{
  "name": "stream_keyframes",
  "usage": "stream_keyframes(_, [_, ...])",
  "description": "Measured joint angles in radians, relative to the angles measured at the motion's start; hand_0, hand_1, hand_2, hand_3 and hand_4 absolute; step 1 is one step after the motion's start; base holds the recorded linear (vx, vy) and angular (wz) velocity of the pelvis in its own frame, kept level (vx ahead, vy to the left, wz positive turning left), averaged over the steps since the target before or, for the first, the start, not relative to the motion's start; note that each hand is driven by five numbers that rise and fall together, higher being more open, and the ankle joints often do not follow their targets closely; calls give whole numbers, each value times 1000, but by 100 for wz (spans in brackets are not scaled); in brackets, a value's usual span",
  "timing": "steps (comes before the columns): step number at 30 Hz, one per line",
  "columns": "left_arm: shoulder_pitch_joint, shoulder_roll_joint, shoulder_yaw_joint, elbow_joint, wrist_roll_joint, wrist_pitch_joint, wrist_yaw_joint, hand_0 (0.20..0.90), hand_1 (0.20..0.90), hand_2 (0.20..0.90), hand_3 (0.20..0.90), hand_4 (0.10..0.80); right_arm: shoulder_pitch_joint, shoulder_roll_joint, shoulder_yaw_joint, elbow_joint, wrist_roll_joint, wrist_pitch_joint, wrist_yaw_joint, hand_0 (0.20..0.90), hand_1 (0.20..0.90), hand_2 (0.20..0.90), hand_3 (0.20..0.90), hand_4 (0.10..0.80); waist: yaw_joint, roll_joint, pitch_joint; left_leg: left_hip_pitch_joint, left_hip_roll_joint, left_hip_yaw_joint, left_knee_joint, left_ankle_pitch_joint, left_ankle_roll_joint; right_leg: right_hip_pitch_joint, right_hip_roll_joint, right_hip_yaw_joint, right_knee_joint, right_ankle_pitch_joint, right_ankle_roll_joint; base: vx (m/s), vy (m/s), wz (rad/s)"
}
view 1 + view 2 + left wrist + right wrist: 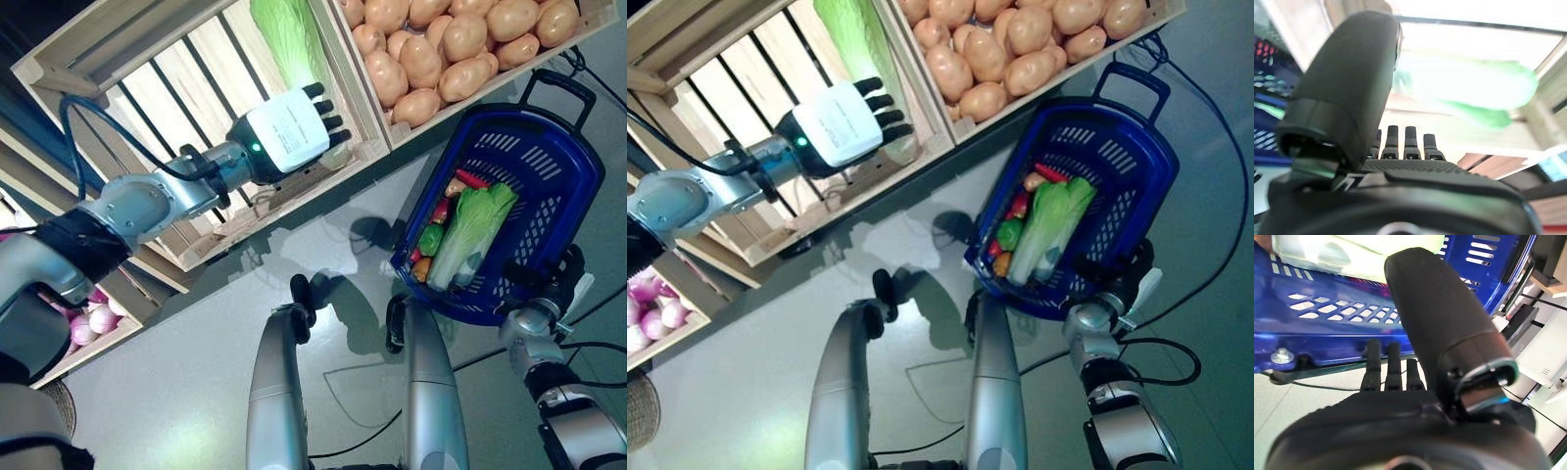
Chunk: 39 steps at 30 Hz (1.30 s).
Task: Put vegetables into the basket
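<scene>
My left hand [290,129] reaches into a wooden crate [211,211] on the stand, fingers straight, just over the lower end of a long green cabbage [286,37]. In the left wrist view the cabbage [1469,85] lies past the straight fingers [1410,142], apart from them. The blue basket [549,157] stands on the floor at the right. It holds a green-and-white cabbage [470,235], a green pepper [431,239] and red and orange vegetables [470,179]. My right hand [549,279] is beside the basket's near rim; in the right wrist view its fingers [1388,364] are straight against the basket wall [1332,328].
A second crate [588,29] with potatoes stands just behind the basket. A lower shelf [93,338] at the left holds purple onions. The grey floor [176,392] spreads in front of the stand.
</scene>
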Motion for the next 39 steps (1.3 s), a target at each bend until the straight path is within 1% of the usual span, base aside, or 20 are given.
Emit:
stream_keyframes(3, [7, 1, 12, 31, -1, 16, 58, 900, 900, 900, 900, 800, -1, -1, -1, -2, 24, 0, 0, 900, 900, 900, 900, 800, 6, 0, 0, -1, 0, 1, 4, -1, 2, 0, -1, -1, -1, 0, 0, 0, 0, 0])
stream_keyframes(6, [69, 2, 104, 29, -2, 21, 143, 900, 900, 900, 900, 800, 3, -1, -1, -6, 24, 0, 0, 900, 900, 900, 900, 800, 17, 0, 0, -1, -1, -1, -3, -3, 5, 0, -1, -3, -2, -1, -1, 0, 0, 0])
stream_keyframes(8, [142, 4, 197, 10, 8, 21, 185, 900, 900, 900, 900, 800, 16, 0, -3, -24, 23, 0, 0, 900, 900, 900, 900, 800, 23, 0, 0, 0, -1, -2, -6, -5, 0, 0, -2, -3, -2, -1, -1, 0, 0, 0])
stream_keyframes(10, [192, 8, 243, 0, 30, 21, 208, 900, 900, 900, 900, 800, 30, -1, -3, -45, 23, 0, 0, 900, 900, 900, 900, 800, 24, 0, 0, -1, -2, -3, -8, -5, -1, 0, -4, -4, -2, -2, -3, 3, 26, 3])
stream_keyframes(13, [225, 16, 243, 3, 69, 21, 211, 900, 900, 900, 900, 800, 30, -1, -3, -53, 23, 0, 0, 900, 900, 900, 900, 800, 24, 0, 0, -6, -3, -3, -10, -4, 0, -4, -8, -7, -3, -3, -4, -13, 29, 4])
stream_keyframes(18, [228, 16, 240, 5, 101, 19, 210, 900, 900, 900, 900, 800, 26, -3, -3, -69, 23, 1, -2, 900, 900, 900, 900, 800, 20, 0, 0, -28, -1, -3, 1, -3, 8, -19, -9, -12, -5, -2, -2, -3, 12, 0])
stream_keyframes(24, [205, 16, 193, 49, 102, 17, 197, 900, 900, 900, 900, 800, 16, -9, -3, -70, 23, 2, -2, 900, 900, 900, 900, 800, 13, 0, 0, -28, 3, -1, 13, -8, 12, -19, -9, -13, -5, -2, -1, 5, 10, -2])
stream_keyframes(29, [195, 16, 155, 57, 101, 13, 196, 900, 900, 900, 900, 800, 16, -9, -3, -71, 23, 3, -2, 900, 900, 900, 900, 800, 5, 0, 0, -28, 3, 1, 13, -10, 16, -19, -8, -8, -5, 1, 4, 0, 0, 0])
stream_keyframes(33, [189, 12, 151, 64, 121, 14, 208, 900, 900, 900, 900, 800, 11, -9, -3, -72, 25, 5, -2, 900, 900, 900, 900, 800, -2, -1, 0, -28, 7, 5, 14, -13, 20, -21, -8, 0, -6, 4, 9, 3, 2, -2])
stream_keyframes(39, [140, -3, 132, 81, 157, 15, 210, 900, 900, 900, 900, 800, 4, -9, -3, -72, 33, 5, 1, 900, 900, 900, 900, 800, -5, -1, 0, -32, 12, 10, 25, -18, 23, -27, -3, 6, -7, 5, 11, 11, 1, -3])
